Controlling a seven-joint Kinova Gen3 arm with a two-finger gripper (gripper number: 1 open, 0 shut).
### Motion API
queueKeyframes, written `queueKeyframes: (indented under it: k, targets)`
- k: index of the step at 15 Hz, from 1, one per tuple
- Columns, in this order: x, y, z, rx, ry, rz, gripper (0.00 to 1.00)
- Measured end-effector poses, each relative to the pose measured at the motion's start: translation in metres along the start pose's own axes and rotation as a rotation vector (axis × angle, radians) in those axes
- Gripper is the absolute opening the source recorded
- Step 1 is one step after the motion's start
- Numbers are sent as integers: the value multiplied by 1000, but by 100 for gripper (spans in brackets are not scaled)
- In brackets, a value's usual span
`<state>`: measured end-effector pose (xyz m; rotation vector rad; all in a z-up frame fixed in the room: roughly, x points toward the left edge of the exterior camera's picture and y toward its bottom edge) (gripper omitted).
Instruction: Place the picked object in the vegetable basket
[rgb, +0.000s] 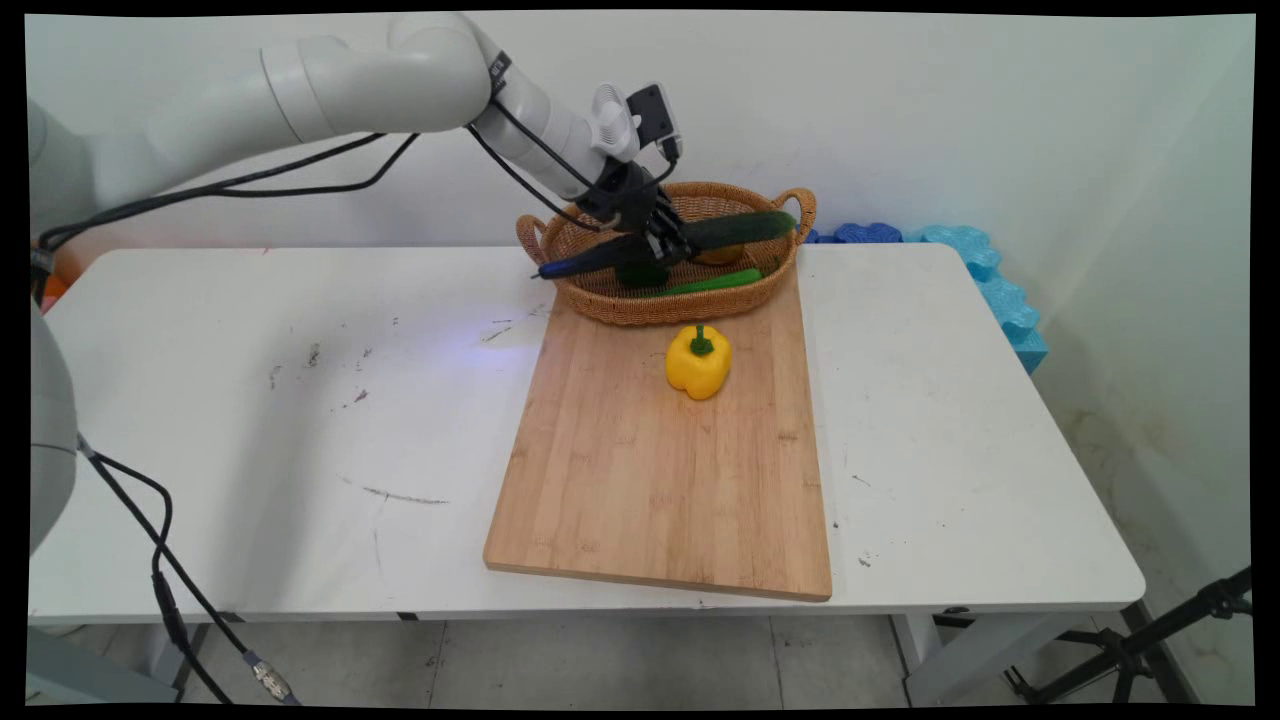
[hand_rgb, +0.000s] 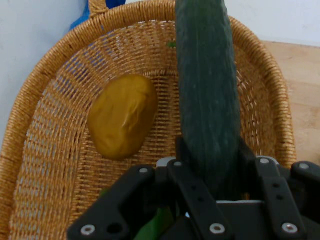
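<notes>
Nearest me, one wooden cutting board (rgb: 660, 470) lies on the white table (rgb: 250, 420), and one yellow bell pepper (rgb: 698, 361) stands on it, green stem up. Beyond that, at the board's twelve o'clock end, sits one wicker basket (rgb: 620, 305). My gripper (rgb: 668, 243) hangs over it, fingers (hand_rgb: 186, 150) clenched around one dark cucumber (hand_rgb: 207, 95), lifted clear of the weave, long axis pointing toward three o'clock, tip over the rim. Below: one brown potato (hand_rgb: 122, 116), one bright green vegetable (rgb: 715, 283) lying flat.
</notes>
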<state>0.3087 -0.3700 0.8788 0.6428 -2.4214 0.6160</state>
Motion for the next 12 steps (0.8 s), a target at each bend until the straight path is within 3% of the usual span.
queueKeyframes:
  k: [7, 8, 12]
  targets:
    - [-2, -1, 15, 6, -15, -9, 0]
    - [-2, -1, 15, 7, -16, -9, 100]
    - [-4, -2, 15, 9, -14, -6, 100]
